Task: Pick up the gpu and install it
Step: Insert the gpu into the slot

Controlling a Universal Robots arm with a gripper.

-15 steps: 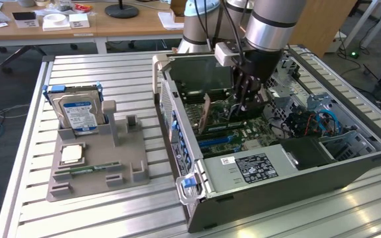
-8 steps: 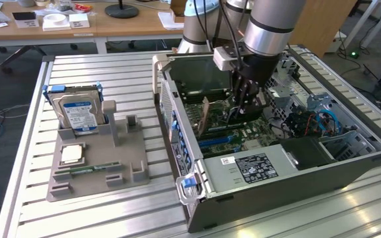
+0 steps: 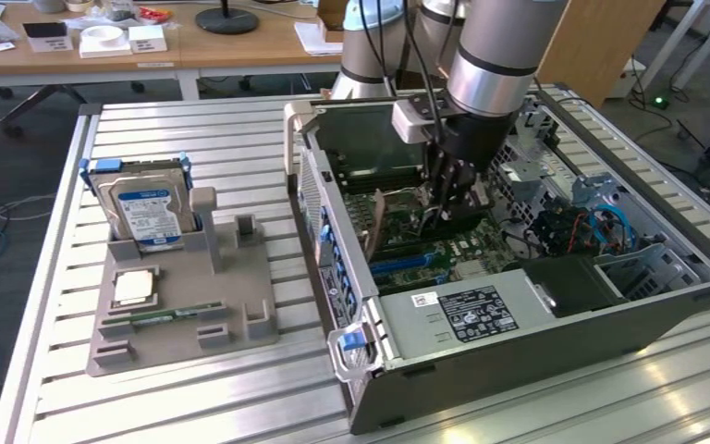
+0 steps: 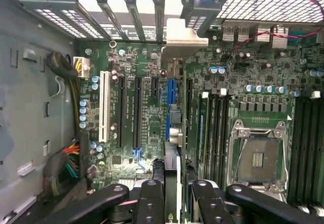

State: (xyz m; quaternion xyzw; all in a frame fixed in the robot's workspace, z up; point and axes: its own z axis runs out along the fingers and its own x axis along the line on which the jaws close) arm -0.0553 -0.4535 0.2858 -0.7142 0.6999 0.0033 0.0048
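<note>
A: Biggest first, go.
B: Slatted metal desk [image 3: 207,139]. An open computer case [image 3: 553,356] lies on its side on the half toward the exterior view's right edge, running close to the near edge.
A: Arm?
B: The arm [image 3: 491,65] drops from the far edge into the case, over the motherboard [image 3: 460,254].
A: Other side of the desk?
B: A grey holder [image 3: 250,277] near the exterior view's left edge, with a hard drive [image 3: 145,208] standing upright at its far end.
A: The gpu?
B: The gpu [image 3: 384,222] is inside the case, standing on its long edge above the motherboard's [image 4: 147,57] expansion slots. In the wrist view the gpu [image 4: 172,168] is edge-on, and its silver bracket [image 4: 185,36] sits at the case's rear slot openings. Seated or not, can't tell.
A: Hand?
B: The hand [image 3: 446,213] is clamped on the card's top edge. The wrist view has the hand [image 4: 174,186] with black fingers [image 4: 152,198] pressed against both faces.
</note>
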